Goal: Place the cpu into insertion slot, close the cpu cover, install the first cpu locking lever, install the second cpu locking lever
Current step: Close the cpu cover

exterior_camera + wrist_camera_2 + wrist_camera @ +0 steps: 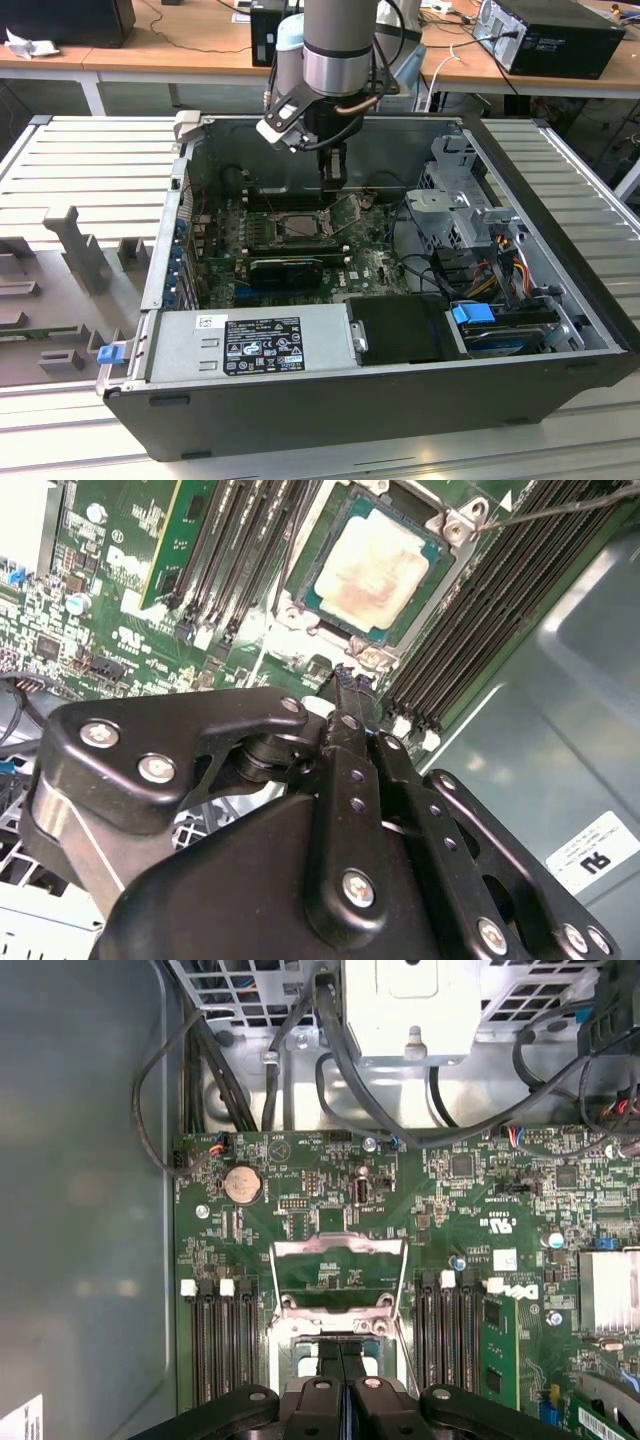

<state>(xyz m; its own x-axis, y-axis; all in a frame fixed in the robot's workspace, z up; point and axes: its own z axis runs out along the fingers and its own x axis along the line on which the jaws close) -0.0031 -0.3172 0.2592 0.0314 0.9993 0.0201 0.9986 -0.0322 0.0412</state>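
We judge the cover [340, 1248] thin, stiff, light and hinged, best nudged at its free edge, with our gripper [346, 680] pinched narrow, empty, near the seated cpu [370, 570].

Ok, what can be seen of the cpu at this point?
The cpu is a small flat square chip with a pale silver-beige metal face blotched by tan smears, bordered by a thin dark green edge. It lies flat, seated in the square black insertion slot with its silvery rim. The thin silvery hinged cover frame stands tilted up beside it, leaving the face uncovered. The black end effector hangs near the slot's edge, off the chip.
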